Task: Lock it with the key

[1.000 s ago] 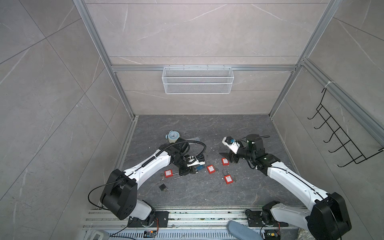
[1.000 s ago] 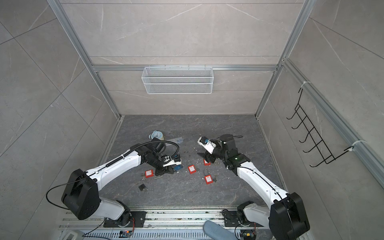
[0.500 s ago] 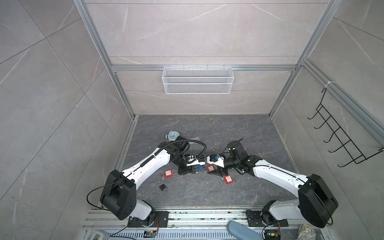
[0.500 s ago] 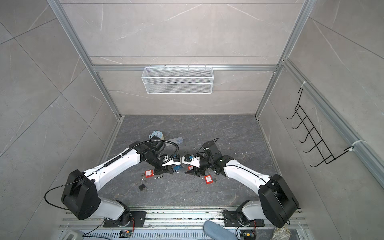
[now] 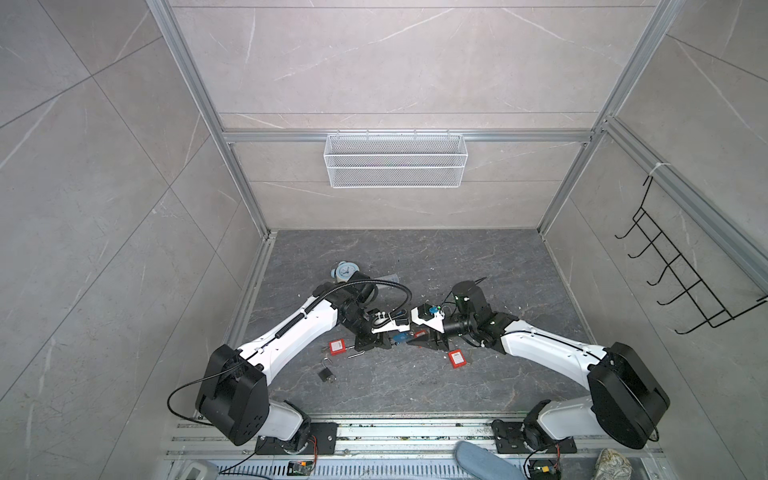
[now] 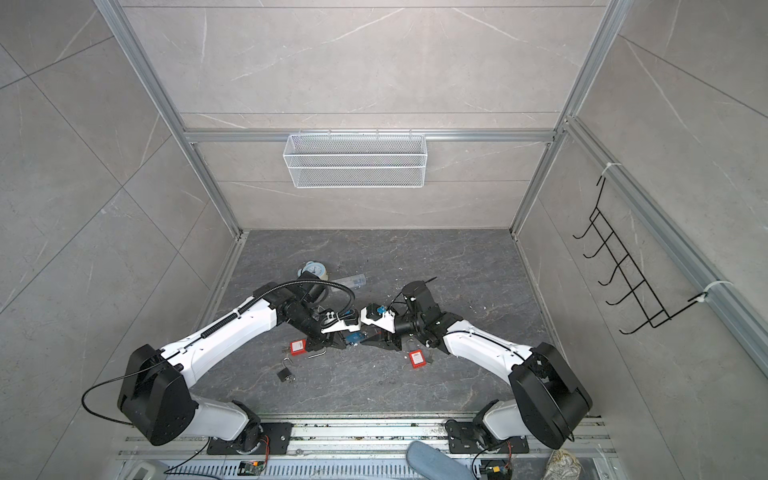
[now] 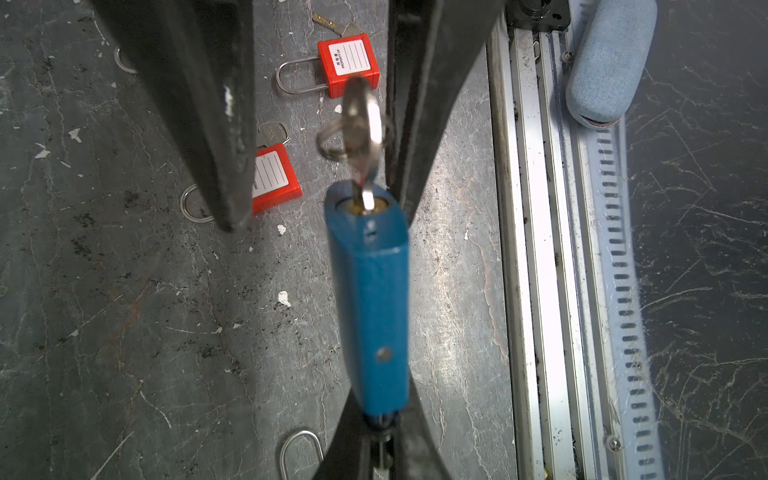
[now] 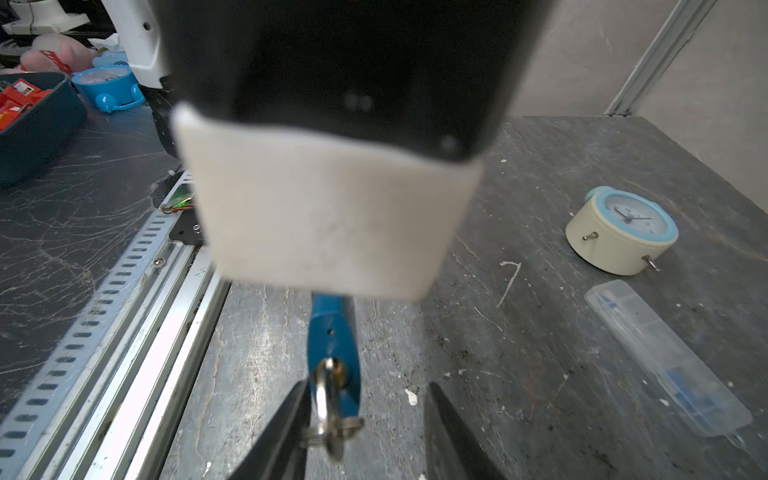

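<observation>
Dark stone table [image 5: 415, 395]. Left gripper [image 7: 380, 424] is clenched on the blue padlock [image 7: 374, 299] at the end opposite the keyhole, holding it level above mid-table between both arms. Right gripper [image 8: 365, 395] is not closed: its fingers straddle the key [image 7: 363, 120], one touching it, the other apart. Clock [image 8: 623, 228] and clear plastic case [image 8: 665, 357] lie at the back, well apart from the grippers. Red padlock [image 5: 337, 347] and second red padlock [image 5: 456, 358] lie on the table near the grippers, small black padlock [image 5: 327, 374] nearer the front. The key sits in the keyhole, with a ring on its head.
</observation>
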`<state>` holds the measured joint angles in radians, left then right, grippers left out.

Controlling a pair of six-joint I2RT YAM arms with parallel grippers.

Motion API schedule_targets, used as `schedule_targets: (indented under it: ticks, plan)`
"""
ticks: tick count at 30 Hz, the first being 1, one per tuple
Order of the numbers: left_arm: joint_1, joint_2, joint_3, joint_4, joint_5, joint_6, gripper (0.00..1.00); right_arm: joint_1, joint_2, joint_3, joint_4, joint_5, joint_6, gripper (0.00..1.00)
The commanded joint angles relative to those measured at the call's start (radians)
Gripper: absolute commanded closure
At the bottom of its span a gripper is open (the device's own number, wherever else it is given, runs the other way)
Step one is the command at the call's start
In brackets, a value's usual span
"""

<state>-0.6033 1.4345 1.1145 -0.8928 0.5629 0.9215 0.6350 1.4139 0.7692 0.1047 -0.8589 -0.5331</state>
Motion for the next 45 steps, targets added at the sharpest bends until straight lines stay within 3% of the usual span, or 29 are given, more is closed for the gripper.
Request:
schedule_targets:
  ticks: [1,13,19,23,25,28,31,37,45]
  plan:
    - [0.003,-0.026,0.044,-0.012,0.06,0.028,1.0,0.011,0.007,0.001,0.026,-0.057,0.034,0.57]
    - [-0.001,-0.028,0.05,-0.012,0.063,0.016,1.0,0.022,0.021,-0.002,0.068,-0.093,0.071,0.65]
    - [-0.004,-0.028,0.057,-0.01,0.063,0.01,1.0,0.028,0.037,0.011,0.055,-0.107,0.068,0.76]
    - [-0.005,-0.04,0.048,0.014,0.053,-0.02,1.0,0.028,0.028,0.012,0.049,-0.101,0.051,0.89]
    - [-0.004,-0.062,0.028,0.047,0.05,-0.047,0.92,0.028,0.013,0.006,0.069,-0.092,0.058,0.92]
    - [0.014,-0.124,-0.029,0.13,0.038,-0.101,0.68,0.028,-0.012,0.001,0.103,-0.074,0.074,0.94]
    - [0.067,-0.23,-0.124,0.265,0.087,-0.196,0.51,0.022,-0.04,0.005,0.132,-0.057,0.091,0.95]
    - [0.151,-0.451,-0.374,0.655,0.194,-0.419,0.42,-0.016,-0.076,0.032,0.189,-0.101,0.156,0.95]
    - [0.191,-0.551,-0.538,1.034,0.241,-0.671,0.41,-0.053,-0.102,0.071,0.21,-0.157,0.218,0.95]
